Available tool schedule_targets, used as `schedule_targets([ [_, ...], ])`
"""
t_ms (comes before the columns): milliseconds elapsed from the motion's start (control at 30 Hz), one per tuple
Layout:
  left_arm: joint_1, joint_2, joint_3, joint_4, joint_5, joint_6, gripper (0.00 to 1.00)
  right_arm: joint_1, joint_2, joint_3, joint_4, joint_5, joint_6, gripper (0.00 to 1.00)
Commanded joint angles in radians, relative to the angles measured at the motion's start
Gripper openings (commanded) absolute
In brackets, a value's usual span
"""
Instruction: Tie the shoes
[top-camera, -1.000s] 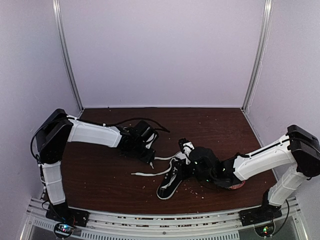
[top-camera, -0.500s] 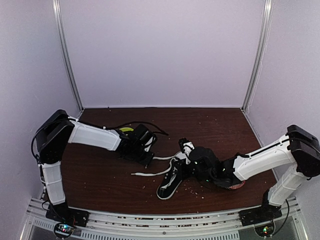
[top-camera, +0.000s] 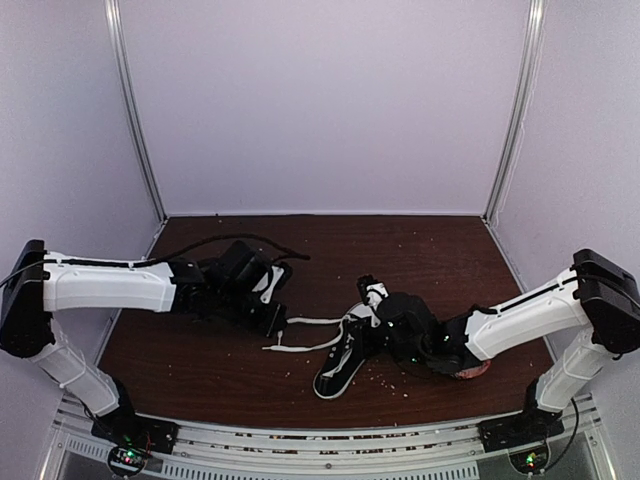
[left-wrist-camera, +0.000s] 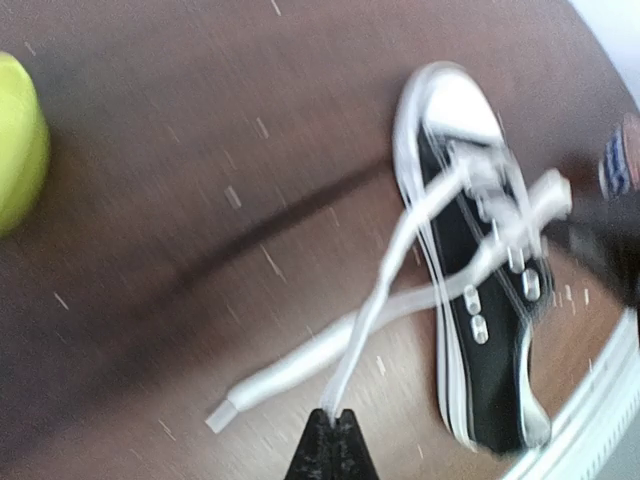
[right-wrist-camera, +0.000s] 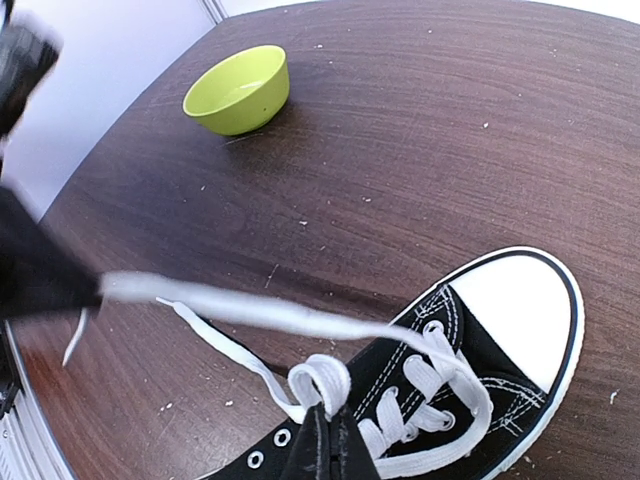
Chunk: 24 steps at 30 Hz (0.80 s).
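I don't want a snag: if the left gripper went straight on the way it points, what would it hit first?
Probably the loose lace crossing just ahead of the left gripper, which pinches the other lace; then the table. Depth is unclear.

Soft even light, faint shadows; left wrist view motion-blurred, sneaker (left-wrist-camera: 490, 380) smeared; right wrist view sharp.

Top view looks down from 6 o'clock over the whole counter (top-camera: 200, 372); both wrist views, close, share the sneaker (top-camera: 338, 368) from 9 and 3 o'clock
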Motion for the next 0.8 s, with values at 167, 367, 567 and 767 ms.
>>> schedule_targets([
  [167,-0.222,-0.075,0.025,0.016,0.294,-0.168,0.0,-0.013,0.007,0.03,-0.005,-0.005,0.011,0.0],
  [367,-0.296,0.003,0.123,0.104,0.313,-0.194,0.0,-0.012,0.01,0.032,-0.003,-0.018,0.016,0.0],
  [567,-0.319,0.127,0.143,0.14,0.353,-0.195,0.13,-0.013,0.006,0.031,-0.003,-0.019,0.019,0.0],
  [767,-0.313,0.096,0.133,0.043,0.225,-0.122,0.51,-0.015,-0.002,0.021,0.008,-0.019,0.014,0.0],
])
